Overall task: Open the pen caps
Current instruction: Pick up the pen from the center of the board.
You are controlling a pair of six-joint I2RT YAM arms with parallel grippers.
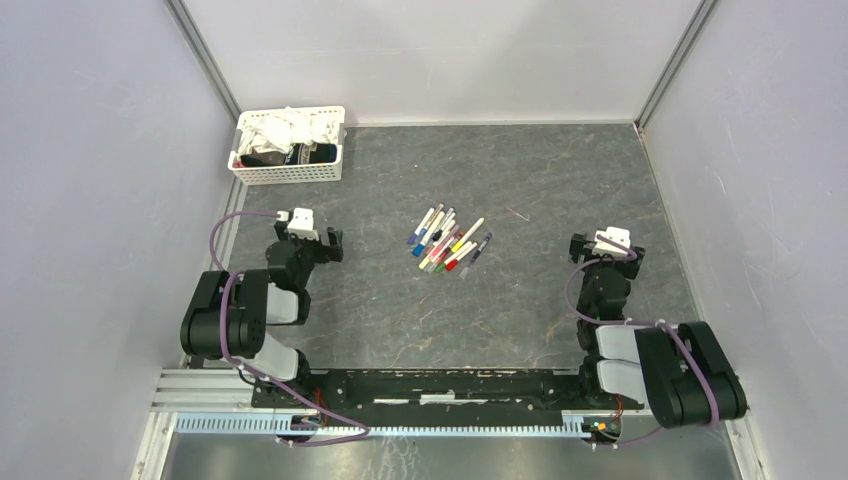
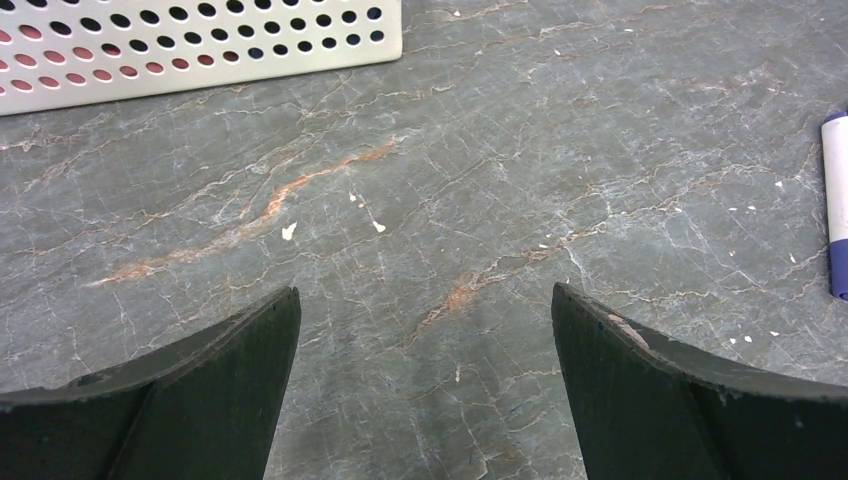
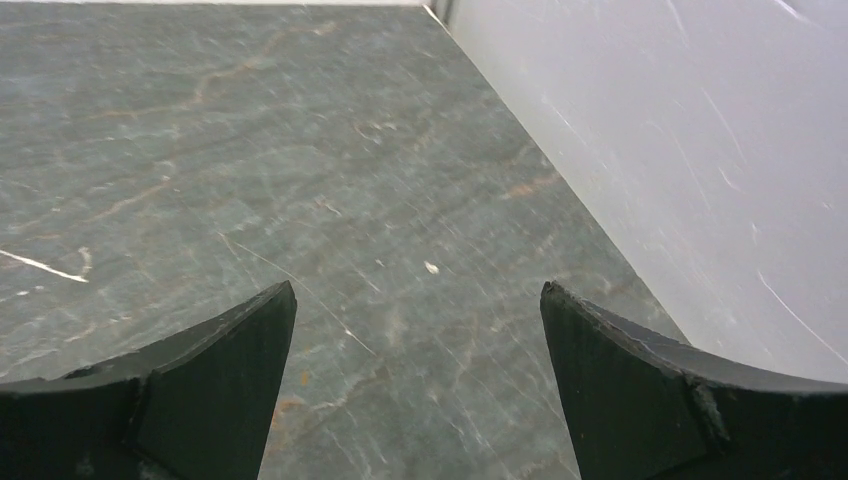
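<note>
1. Grey stone-look table (image 1: 560,180). The pens (image 1: 448,243) lie in one loose fan mid-table, between my two arms and well apart from both.
2. The pen caps (image 1: 450,266) all look still on, coloured ends mostly toward near-left. I judge nothing has been started.
3. The left gripper (image 2: 422,293) has its jaws spread wide over bare table, nothing between them. The right gripper (image 3: 417,288) is the same: spread, empty, facing the far wall.
4. The left wrist view catches only one white barrel with a blue end (image 2: 836,200) at its right edge, so I'd swing that arm right.
5. Plan: take an outer pen of the fan first. One gripper goes across the barrel, the other on the cap, then pull straight along the pen's axis.
6. Risks: the pens touch or overlap, so fingers may drag neighbours. The caps are stubby, so it's easy to pinch barrel instead.
7. Keep clear of the white basket (image 1: 290,172).
</note>
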